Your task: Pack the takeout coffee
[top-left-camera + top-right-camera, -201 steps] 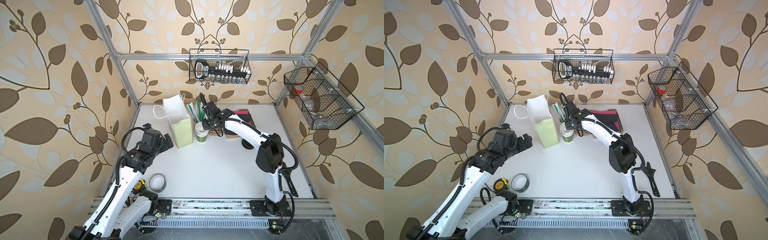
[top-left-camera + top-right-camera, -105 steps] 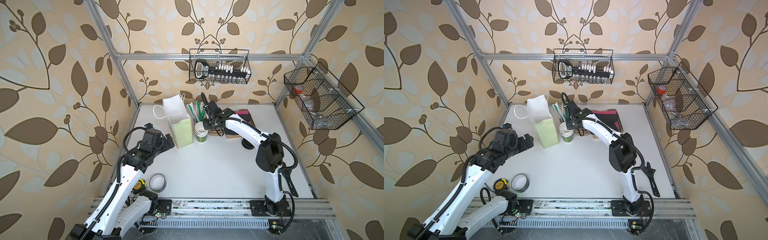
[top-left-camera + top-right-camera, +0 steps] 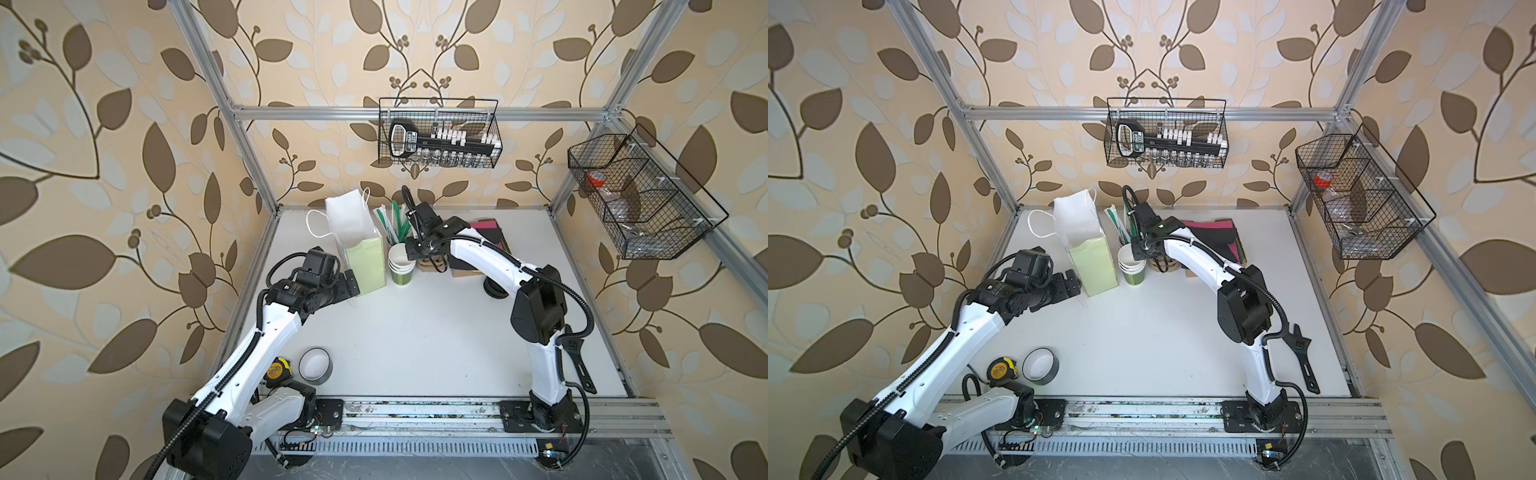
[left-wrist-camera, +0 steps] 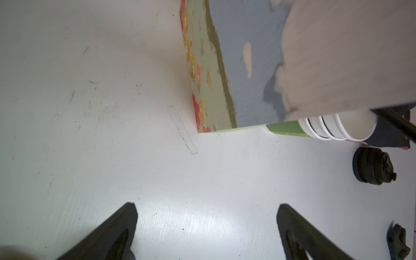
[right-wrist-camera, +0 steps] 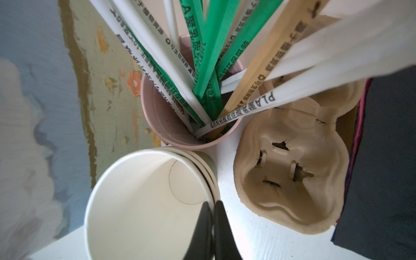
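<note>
Table [image 3: 415, 332]: white, bag [image 3: 365, 266] just beside cup stack [image 3: 401, 266].
Left hand [image 4: 207, 206]: spread wide, holding nothing.
Right hand [image 5: 212, 202]: closed, apparently pinching the top cup's rim.

The right gripper [image 5: 213, 227] shows only as two dark fingers pinched on the rim of the top cup [image 5: 144, 202], cropped at the picture's edge. In both top views its tips are hidden under its own wrist. The paper bag [image 5: 33, 101] is cut off in both wrist views. The left gripper [image 4: 207, 225] has its spread fingers cut off too. Toward the tabletop's right edge, the black lids [image 3: 494, 291] sit half behind the right arm. The wire basket [image 3: 673, 237] holds things too small to name.
</note>
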